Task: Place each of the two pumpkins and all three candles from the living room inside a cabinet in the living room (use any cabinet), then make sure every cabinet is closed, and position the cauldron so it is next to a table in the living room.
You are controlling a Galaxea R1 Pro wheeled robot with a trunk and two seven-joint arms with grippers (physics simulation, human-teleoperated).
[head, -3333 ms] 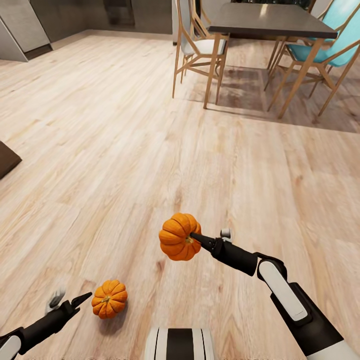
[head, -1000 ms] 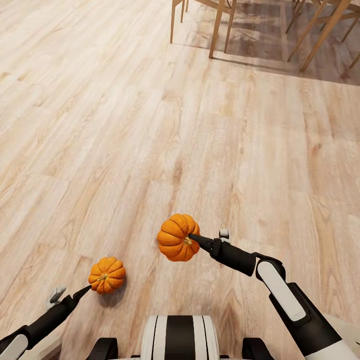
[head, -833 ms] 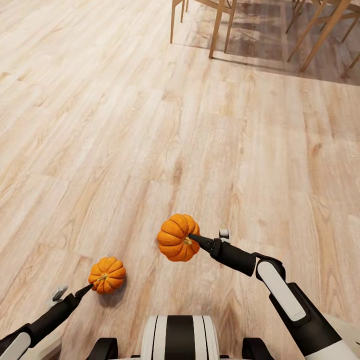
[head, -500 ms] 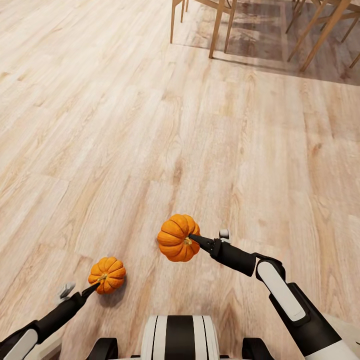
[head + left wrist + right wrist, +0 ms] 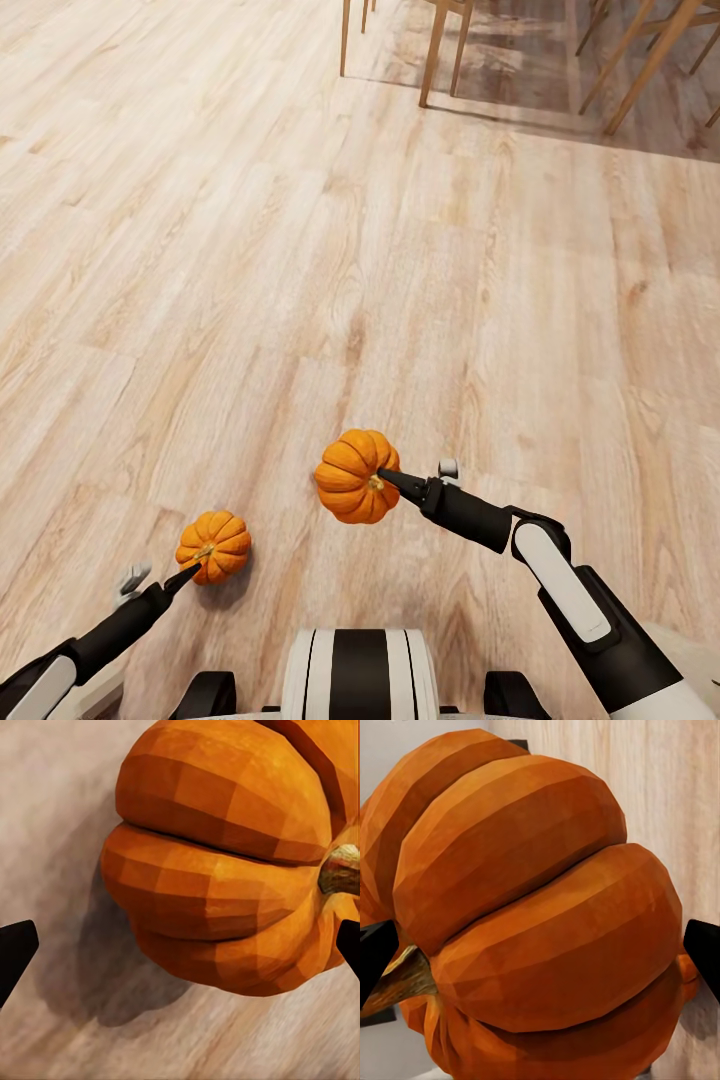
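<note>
One orange pumpkin [image 5: 352, 488] hangs above the wooden floor with my right gripper [image 5: 384, 478] shut on it near the stem; up close this pumpkin [image 5: 540, 922] sits between the two dark fingertips [image 5: 375, 956]. A second pumpkin [image 5: 214, 545] rests on the floor at the lower left. My left gripper [image 5: 190, 573] is right at its near side, open. In the left wrist view its fingertips [image 5: 15, 952] stand far apart on either side of that pumpkin [image 5: 225, 862]. The candles, cabinet and cauldron are out of view.
Light wooden chair and furniture legs [image 5: 436, 52] stand at the far edge of the plank floor [image 5: 300, 250]. My white and black base [image 5: 360, 675] is at the bottom of the head view.
My left gripper has crept forward until its tip reaches the floor pumpkin. The right arm holds its pumpkin still. The head camera has tilted slightly downward.
</note>
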